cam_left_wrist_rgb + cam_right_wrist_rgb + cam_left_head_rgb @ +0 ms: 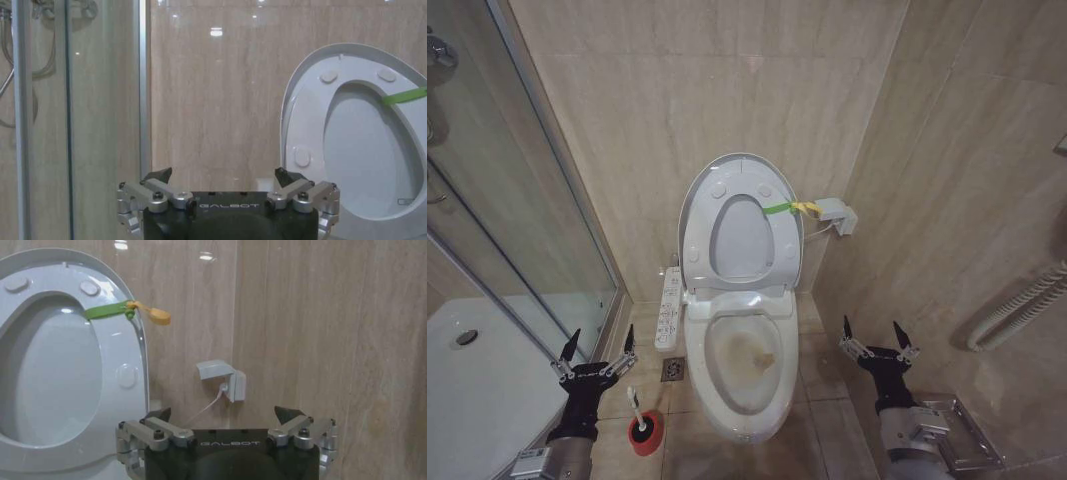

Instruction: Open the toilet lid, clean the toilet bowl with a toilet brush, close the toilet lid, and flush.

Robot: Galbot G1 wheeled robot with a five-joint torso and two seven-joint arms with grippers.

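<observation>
Toilet lid (739, 215) stands raised against the wall, exposing the stained toilet bowl (745, 368); left hand (595, 354) hangs fingers apart above the toilet brush (644, 424), apparently placed for pickup; right hand (879, 345) likewise apart, idle.

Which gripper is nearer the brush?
The left gripper: the brush stands just below it beside the bowl; the right gripper is across the bowl.

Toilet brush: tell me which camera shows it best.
The head view: the toilet brush stands on the floor left of the toilet bowl, just beside the open left gripper. Both wrist views face the wall and the raised lid, not the floor.
</observation>
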